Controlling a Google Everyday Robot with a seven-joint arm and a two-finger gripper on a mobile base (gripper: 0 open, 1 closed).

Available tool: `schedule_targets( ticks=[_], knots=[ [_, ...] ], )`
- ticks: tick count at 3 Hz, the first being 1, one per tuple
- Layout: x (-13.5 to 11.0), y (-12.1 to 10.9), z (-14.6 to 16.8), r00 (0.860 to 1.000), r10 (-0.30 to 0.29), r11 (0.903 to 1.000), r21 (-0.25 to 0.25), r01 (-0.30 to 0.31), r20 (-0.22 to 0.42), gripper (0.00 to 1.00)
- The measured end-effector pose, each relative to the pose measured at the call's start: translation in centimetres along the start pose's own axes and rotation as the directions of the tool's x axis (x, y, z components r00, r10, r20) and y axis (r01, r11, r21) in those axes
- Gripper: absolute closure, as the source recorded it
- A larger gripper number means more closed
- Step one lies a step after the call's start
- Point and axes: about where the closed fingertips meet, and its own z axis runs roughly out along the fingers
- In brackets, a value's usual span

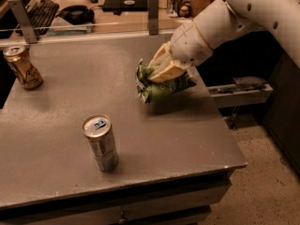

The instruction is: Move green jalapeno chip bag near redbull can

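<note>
- Over the right-hand middle of the grey table (197,139): gripper (163,70), cream fingers clamped on the upper part of the green jalapeno chip bag (167,88).
- Bag: crumpled, tilted, hanging under the fingers; apparently just clear of the surface, judging by the shadow beneath.
- Toward the front left of the table: redbull can (100,142), upright, silver top with blue tab; well apart from the bag, nearer the camera and to its left.
- At the far left edge: gold-brown can (22,67), upright, well apart from both; not the target.
- Behind the table, past a rail: keyboard (40,11) and other desk clutter.
- Step in hand, as judged: carrying the bag across to the slim can; task roughly midway.
- For doing it well: diagonal travel toward the front left, bag held clear of the tabletop to avoid dragging; slow final approach, the slim tall can being liable to tip under a swinging foil corner.
- Set-down spot: bare surface just beside the can on its right or rear side, near but not touching; bag lowered to full rest before release.
- Risk: loose foil slipping in the grip.
</note>
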Motion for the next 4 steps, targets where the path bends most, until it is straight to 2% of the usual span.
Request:
schedule_targets(
  ticks=[1,2,3,4],
  knots=[
    [-0.8,3.2,0.2,1.000,-0.006,0.9981,-0.061,0.006,-0.001,1.00],
    [-1.4,6.3,0.8,1.000,0.000,0.9919,-0.127,0.001,0.004,1.00],
    [-2.6,9.7,2.3,1.000,0.007,0.9775,-0.211,-0.001,0.030,1.00],
    [-3.2,11.3,3.0,0.999,0.014,0.9679,-0.251,-0.002,0.045,1.00]
  ],
)
